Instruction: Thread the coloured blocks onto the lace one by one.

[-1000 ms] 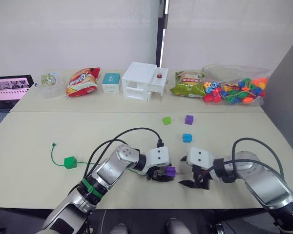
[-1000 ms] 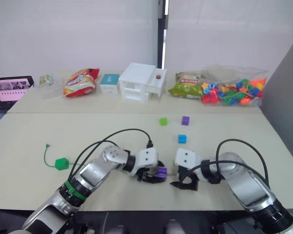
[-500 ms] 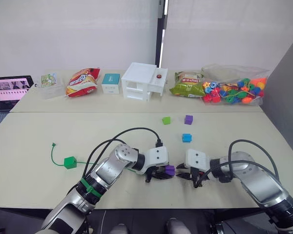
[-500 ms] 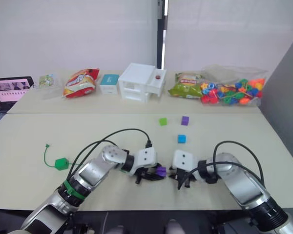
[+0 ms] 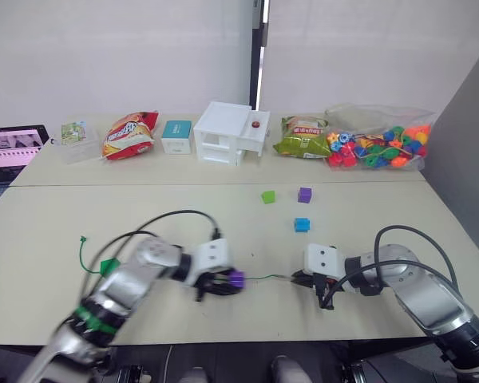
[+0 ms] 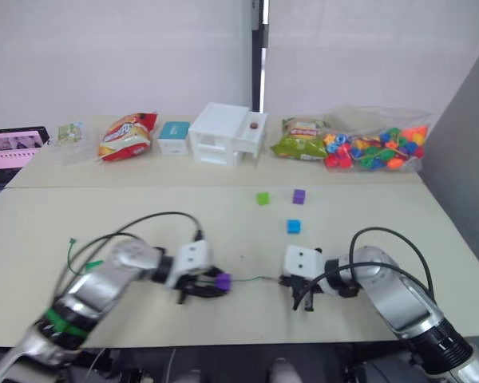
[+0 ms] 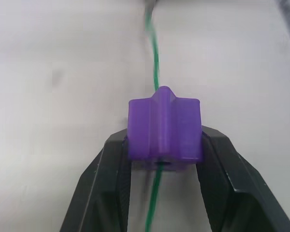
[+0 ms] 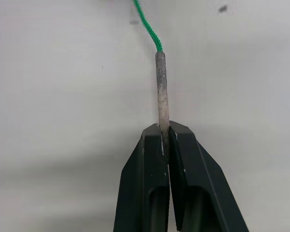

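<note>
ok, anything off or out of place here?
Nothing stands out. The left gripper holds a purple block with the lace through it; the right gripper pinches the lace's tip.

Landmark: white drawer unit [image 5: 231,132], one, at the back of the table [image 5: 48,231].

- Coloured blocks, five: one light green block [image 5: 268,196], one purple block [image 5: 305,194] and one blue block [image 5: 302,225], all in front of the unit; one threaded purple block [image 5: 236,278] further forward; one dark green block [image 5: 107,266] forward and far to its left.
- Lace [image 5: 263,278]: one.
- Snack bags, two: red bag [image 5: 128,133] left of the unit, green bag [image 5: 302,139] right of it.
- Teal box [image 5: 176,136]: one, just left.
- Clear bag of beads [image 5: 375,144]: one, far right; beads too many to count.
- Laptop [image 5: 13,147]: one, far left.
- Grippers: two.
</note>
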